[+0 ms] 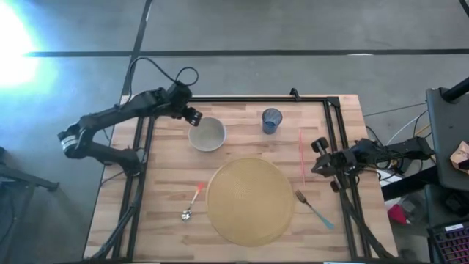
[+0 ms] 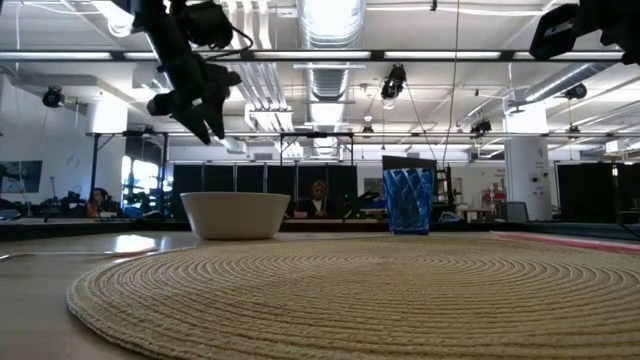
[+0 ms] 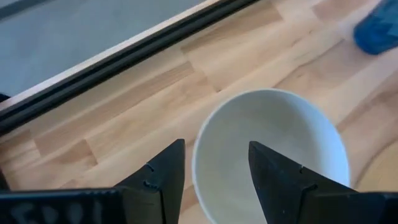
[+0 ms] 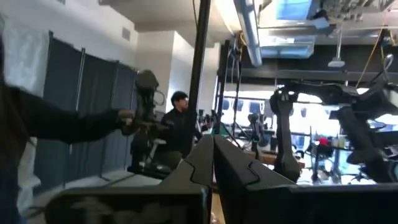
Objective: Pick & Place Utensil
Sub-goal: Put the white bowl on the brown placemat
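A: Table (image 1: 168, 176), wooden, seen from above. Round woven mat (image 1: 250, 201) near centre, toward six o'clock.

B: Utensils?

A: Spoon (image 1: 192, 203) with orange handle at nine o'clock of mat, just beside its edge, flat on wood. Fork (image 1: 314, 208) with teal handle at three o'clock of mat, also flat. Neither touched by any gripper.

B: Other items?

A: White bowl (image 1: 207, 134) at eleven o'clock of mat. Blue cup (image 1: 272, 120) at one o'clock, upright, well apart from bowl. Pink straw (image 1: 301, 157) lying straight along right side.

B: Left gripper (image 3: 216, 165)?

A: Above table at ten o'clock of bowl, raised clear. Fingers parted, nothing between them; bowl rim seen below through gap.

B: Right gripper (image 4: 213, 163)?

A: At table's right edge, three o'clock, lifted, aimed out at room. Fingers pressed together, holding nothing.
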Controlling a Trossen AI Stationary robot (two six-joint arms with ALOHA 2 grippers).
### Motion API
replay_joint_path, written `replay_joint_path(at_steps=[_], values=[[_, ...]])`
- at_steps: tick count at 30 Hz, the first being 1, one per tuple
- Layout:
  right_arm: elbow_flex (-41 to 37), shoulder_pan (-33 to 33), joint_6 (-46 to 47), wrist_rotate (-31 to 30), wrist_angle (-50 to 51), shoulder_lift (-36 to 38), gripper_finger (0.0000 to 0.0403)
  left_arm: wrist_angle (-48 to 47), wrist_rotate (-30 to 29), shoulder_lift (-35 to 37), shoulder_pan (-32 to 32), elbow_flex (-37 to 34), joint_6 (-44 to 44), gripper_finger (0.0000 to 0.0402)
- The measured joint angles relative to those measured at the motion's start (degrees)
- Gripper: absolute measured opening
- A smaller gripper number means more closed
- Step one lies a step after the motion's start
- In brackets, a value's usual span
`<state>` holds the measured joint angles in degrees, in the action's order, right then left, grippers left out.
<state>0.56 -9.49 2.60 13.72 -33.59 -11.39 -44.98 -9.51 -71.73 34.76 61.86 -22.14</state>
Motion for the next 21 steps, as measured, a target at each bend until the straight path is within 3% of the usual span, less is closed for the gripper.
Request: replay_joint_path(at_steps=[5,21], values=[[0.0,0.0,10.5,0.0,-0.1,0.0,0.0008,-0.2,6.5,-4.2,2.7,0.6,0.0,0.017],[0.0,0.0,10.3,-0.1,-0.6,0.1,0.0008,-0.1,8.9,-13.5,6.0,0.6,3.5,0.017]])
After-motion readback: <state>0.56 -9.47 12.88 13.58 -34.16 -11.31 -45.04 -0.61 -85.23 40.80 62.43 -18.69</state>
